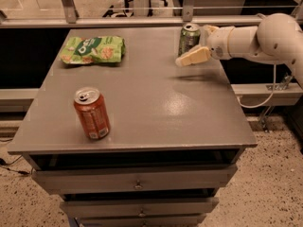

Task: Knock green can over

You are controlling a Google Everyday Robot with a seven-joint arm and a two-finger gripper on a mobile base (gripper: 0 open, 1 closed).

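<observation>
The green can (189, 36) stands upright at the far right of the grey table top (156, 108), its silver pull-tab top facing up. My gripper (191, 57) reaches in from the right on a white arm (265, 37) and sits low, right in front of the can's lower right side. I cannot tell whether it touches the can. It holds nothing that I can see.
An orange can (92, 113) stands upright near the front left. A flat light-green snack bag (93, 49) lies at the far left. The table's right edge is just under my arm. A rail and chair legs are behind the table, and drawers are below it.
</observation>
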